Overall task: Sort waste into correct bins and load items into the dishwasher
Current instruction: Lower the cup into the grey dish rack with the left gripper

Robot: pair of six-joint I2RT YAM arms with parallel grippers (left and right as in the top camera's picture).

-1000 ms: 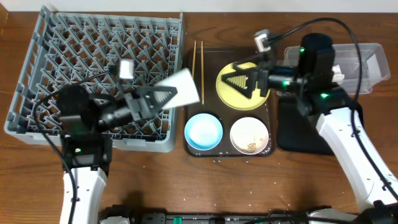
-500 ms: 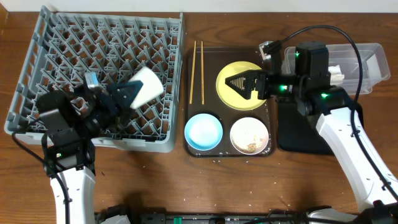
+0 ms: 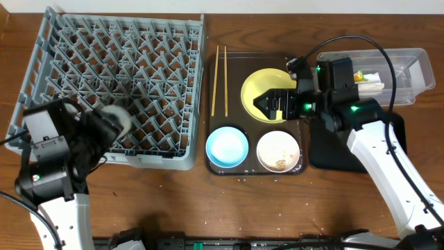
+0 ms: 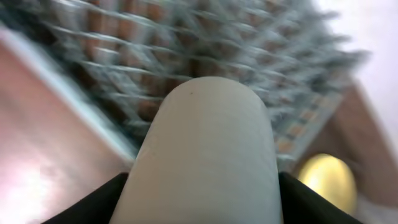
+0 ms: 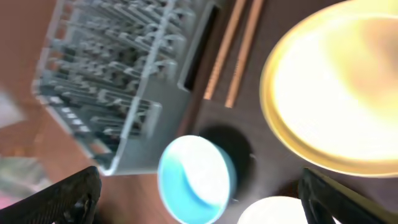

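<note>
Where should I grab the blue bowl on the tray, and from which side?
Probably the rim of the blue bowl, coming straight down from above, one of the jaws inside and one outside. It sits upright and open, so the thin rim looks the easiest hold. Pick the rim on the rack side: the white bowl sits close on the other side.

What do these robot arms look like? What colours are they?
The right arm and left arm each have a white, tube-like lower segment and boxy black housings toward the wrist, dotted with small green lights. Thin black cables loop off both. The jaws are black.
</note>
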